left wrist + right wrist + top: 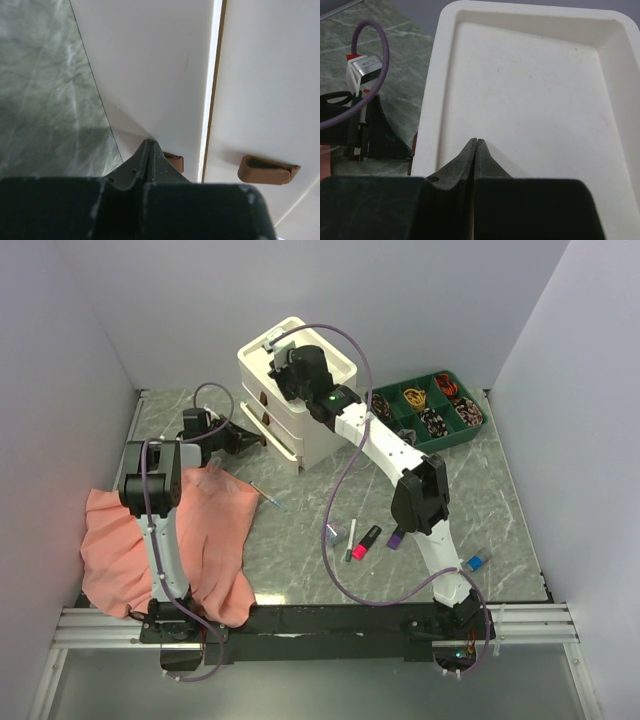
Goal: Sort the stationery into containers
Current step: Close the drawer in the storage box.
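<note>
- Left gripper: jaws pressed together, nothing held. The tips sit against the front of the cream cabinet, low at its 8 o'clock corner in the top view.
- Key relation: the nearest drawer handle lies just beside the tips, at their 4 o'clock in the left wrist view. It is beside the jaws, not between them. A second handle is further out at 3 o'clock, its long axis running 9-to-3.
- Right gripper: also fully closed and empty, hovering over the cabinet's top tray, which is bare where it shows.
- Loose stationery on the table, at 5 o'clock from the cabinet: pink highlighter, purple highlighter and green-capped marker, long axes roughly 1-to-7. A thin pen lies at 6 o'clock, axis 10-to-4.
- Judgement: one drawer looks slightly open. The left arm is nearer the handles and would have to part its jaws to hook one. The right arm is nearer the highlighters.
</note>
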`<state>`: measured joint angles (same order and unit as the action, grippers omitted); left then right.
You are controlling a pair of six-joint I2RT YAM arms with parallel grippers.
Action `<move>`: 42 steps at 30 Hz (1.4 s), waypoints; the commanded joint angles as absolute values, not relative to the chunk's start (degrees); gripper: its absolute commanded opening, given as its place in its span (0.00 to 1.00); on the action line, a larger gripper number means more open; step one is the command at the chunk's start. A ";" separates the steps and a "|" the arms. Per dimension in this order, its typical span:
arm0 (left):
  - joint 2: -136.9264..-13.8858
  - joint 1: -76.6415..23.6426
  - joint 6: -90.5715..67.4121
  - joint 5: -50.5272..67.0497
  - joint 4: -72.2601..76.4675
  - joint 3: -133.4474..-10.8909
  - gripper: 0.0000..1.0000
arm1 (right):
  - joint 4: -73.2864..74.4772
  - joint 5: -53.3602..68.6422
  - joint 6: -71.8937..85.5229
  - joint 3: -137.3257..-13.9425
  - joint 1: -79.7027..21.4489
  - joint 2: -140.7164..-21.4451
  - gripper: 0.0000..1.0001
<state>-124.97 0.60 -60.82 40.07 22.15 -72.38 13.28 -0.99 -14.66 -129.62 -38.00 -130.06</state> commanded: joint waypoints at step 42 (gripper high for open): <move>-118.12 4.22 -82.26 49.39 56.43 -61.95 0.60 | 15.38 0.09 -13.62 -128.15 -38.76 -127.88 0.04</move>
<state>-116.25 4.67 -79.40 47.86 48.82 -58.87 12.71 -0.36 -14.17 -129.19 -38.13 -129.93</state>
